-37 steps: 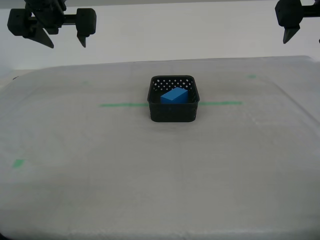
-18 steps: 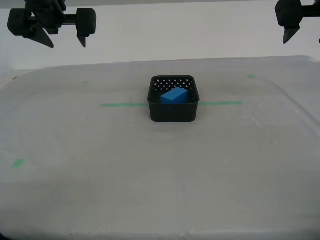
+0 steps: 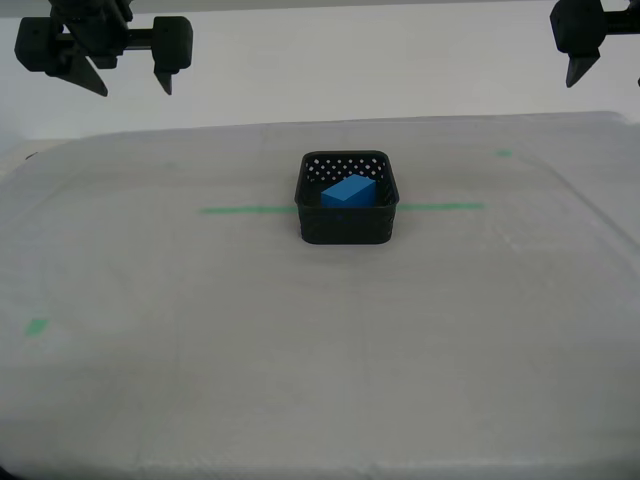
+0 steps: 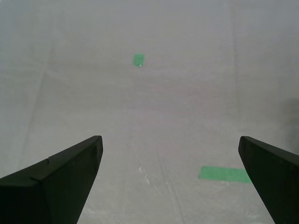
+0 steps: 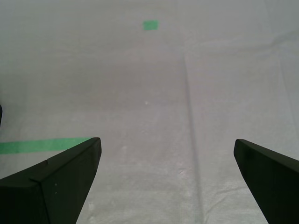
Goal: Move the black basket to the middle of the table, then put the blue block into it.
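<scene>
1. Black basket (image 3: 347,200) sits mid table (image 3: 300,380), on the green tape line (image 3: 245,210).
2. Blue block (image 3: 348,190) inside basket, tilted, about midway between its left and right sides.
3. My first gripper (image 5: 166,179) & my second gripper (image 4: 168,179): jaws wide, empty, above bare whitish cloth.
4. Small green tape mark (image 3: 37,326) at 8 o'clock from basket; pale wall (image 3: 380,60) behind table.
</scene>
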You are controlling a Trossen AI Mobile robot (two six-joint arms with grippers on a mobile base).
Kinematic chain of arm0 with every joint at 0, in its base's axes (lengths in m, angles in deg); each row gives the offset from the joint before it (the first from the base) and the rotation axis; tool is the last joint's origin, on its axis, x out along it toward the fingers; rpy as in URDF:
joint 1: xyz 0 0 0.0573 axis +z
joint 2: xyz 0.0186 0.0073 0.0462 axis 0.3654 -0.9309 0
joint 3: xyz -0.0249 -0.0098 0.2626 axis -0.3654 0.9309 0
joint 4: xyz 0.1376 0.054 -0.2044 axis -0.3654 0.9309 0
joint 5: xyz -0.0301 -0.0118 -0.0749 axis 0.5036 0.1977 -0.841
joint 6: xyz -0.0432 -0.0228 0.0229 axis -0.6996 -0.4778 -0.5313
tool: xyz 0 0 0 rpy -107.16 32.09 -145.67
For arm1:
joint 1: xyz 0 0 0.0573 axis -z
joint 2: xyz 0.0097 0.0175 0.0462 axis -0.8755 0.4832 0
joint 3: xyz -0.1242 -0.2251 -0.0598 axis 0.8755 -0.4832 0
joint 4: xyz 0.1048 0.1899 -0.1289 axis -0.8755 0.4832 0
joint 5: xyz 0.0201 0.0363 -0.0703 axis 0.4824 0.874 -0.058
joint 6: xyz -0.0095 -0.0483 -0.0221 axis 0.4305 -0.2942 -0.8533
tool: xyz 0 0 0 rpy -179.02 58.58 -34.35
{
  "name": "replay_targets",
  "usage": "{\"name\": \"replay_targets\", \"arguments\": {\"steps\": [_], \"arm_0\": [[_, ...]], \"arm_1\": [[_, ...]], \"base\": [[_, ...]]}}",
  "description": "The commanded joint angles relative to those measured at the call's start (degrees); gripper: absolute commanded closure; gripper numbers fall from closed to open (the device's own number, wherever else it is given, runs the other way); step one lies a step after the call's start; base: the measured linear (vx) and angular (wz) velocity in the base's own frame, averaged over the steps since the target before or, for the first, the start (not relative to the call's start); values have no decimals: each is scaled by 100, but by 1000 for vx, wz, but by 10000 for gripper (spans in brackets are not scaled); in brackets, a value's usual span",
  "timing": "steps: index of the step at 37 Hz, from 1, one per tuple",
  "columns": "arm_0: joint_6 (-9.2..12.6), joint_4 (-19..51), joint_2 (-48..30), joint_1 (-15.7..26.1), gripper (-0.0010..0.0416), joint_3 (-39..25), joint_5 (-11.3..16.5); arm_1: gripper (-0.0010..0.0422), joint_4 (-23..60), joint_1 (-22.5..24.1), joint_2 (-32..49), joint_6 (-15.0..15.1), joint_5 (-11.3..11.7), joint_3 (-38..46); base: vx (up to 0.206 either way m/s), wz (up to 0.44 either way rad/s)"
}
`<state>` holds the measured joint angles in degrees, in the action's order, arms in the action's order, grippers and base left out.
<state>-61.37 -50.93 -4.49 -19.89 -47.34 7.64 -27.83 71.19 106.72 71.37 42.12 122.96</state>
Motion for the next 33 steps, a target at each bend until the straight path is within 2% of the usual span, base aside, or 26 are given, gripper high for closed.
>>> {"name": "replay_targets", "arguments": {"steps": [1, 33], "arm_0": [[-9, -11, 4, -2, 7, -7, 7], [-9, -11, 4, -2, 7, -7, 7]], "arm_1": [[12, 0, 2, 0, -7, 24, 4], [12, 0, 2, 0, -7, 24, 4]], "base": [[0, 0], [0, 0]]}}
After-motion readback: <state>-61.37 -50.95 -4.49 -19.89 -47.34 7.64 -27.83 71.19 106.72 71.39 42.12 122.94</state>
